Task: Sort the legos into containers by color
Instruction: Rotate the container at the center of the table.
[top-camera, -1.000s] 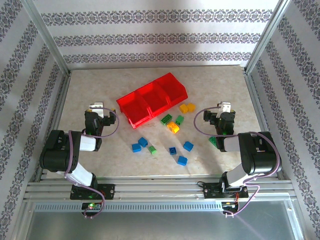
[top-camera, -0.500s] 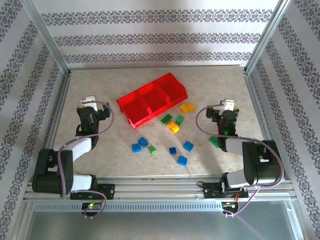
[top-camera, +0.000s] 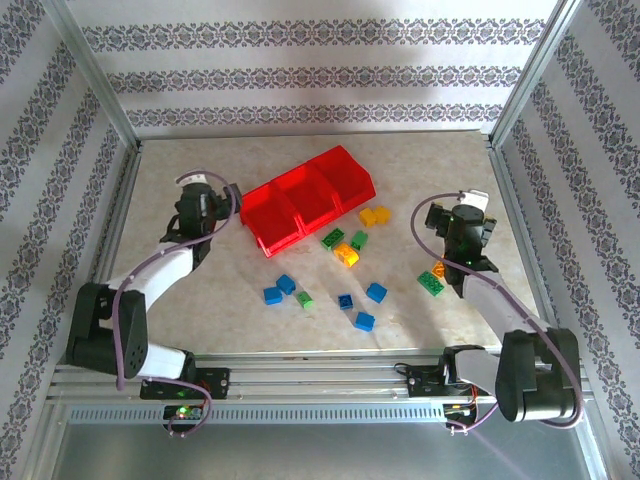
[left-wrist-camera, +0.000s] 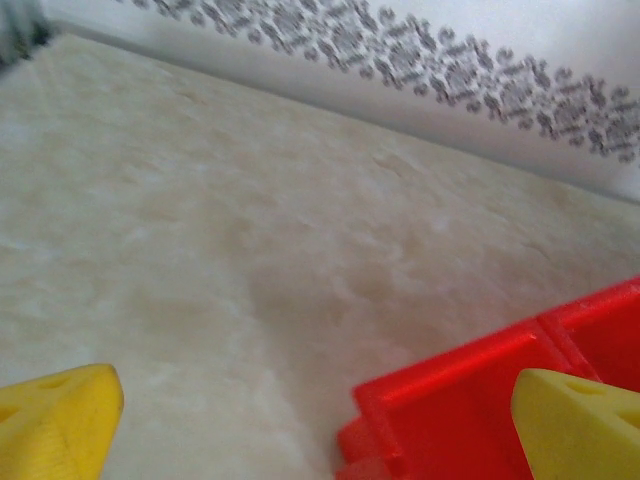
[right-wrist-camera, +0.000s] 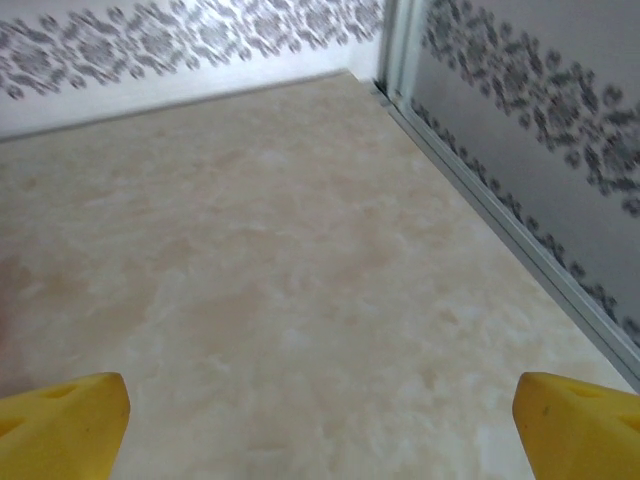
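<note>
Left gripper (top-camera: 197, 192) (left-wrist-camera: 316, 418): jaws spread wide, nothing between them. The far-left corner of the red containers (top-camera: 262, 192) (left-wrist-camera: 450, 400) sits by the right finger; bare table (left-wrist-camera: 200, 200) lies ahead of the left finger.

Right gripper (top-camera: 468, 212) (right-wrist-camera: 320, 430): jaws wide open, nothing held, bare table ahead.

Legos (top-camera: 346, 253) lie loose on the table, outside the containers, between the two grippers. A green brick (top-camera: 431, 282) and an orange brick (top-camera: 439, 269) lie behind the right jaws, beside that arm.
</note>
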